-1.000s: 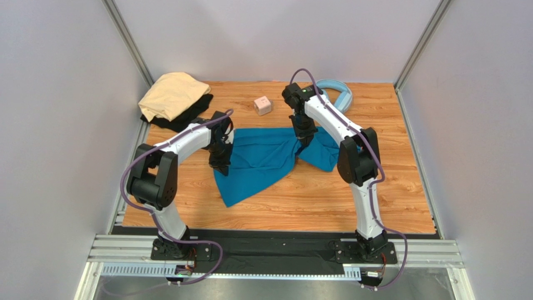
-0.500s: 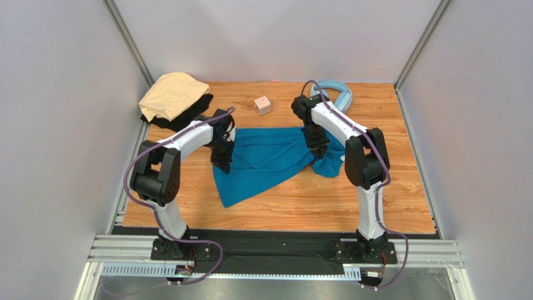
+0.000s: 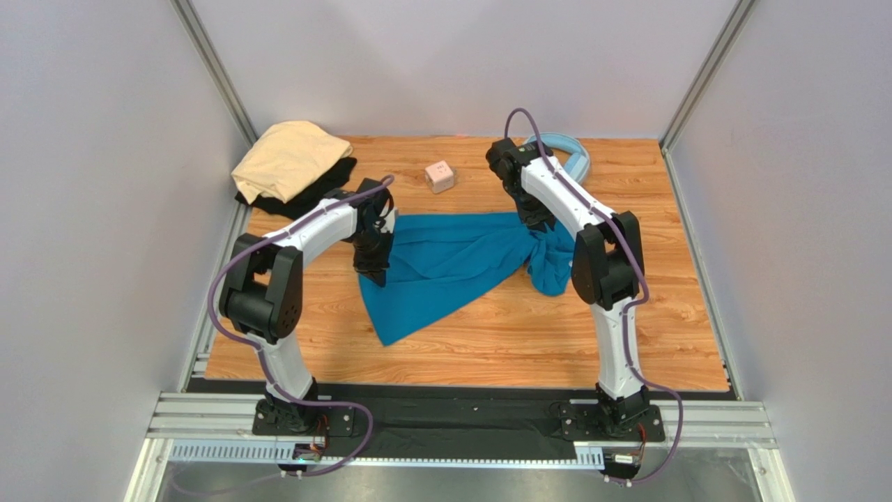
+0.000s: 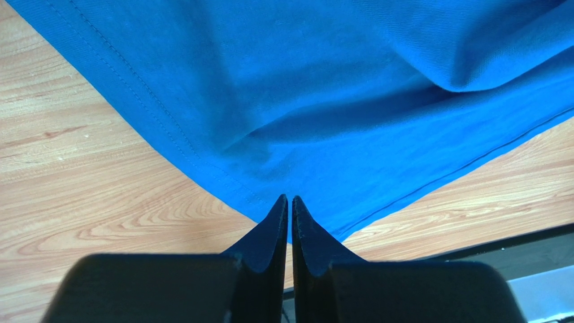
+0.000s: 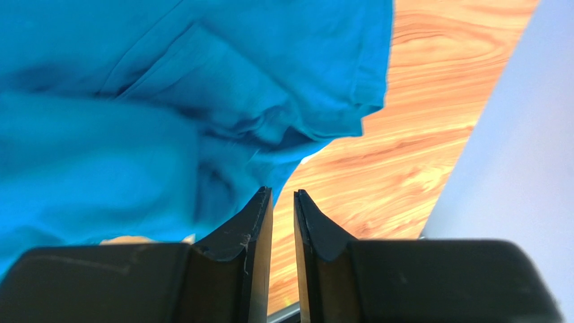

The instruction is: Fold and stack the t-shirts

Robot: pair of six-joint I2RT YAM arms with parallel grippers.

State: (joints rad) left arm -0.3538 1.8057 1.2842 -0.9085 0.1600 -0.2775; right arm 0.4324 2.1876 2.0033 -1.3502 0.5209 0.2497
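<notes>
The left gripper [image 4: 290,202] stays shut but empty just above the teal-blue t-shirt [image 3: 450,267], sprawled mid-table between the arms, while the right gripper [image 5: 283,195] has just parted and dropped its bunched end, leaving that fold unfinished.

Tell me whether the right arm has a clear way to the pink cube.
Probably yes: the pink cube sits bare on the table, left of the right gripper, nothing between them, its jaws apart, free of the teal t-shirt.

No lettering, label, brand, number or sign can be read on anything in these views.
</notes>
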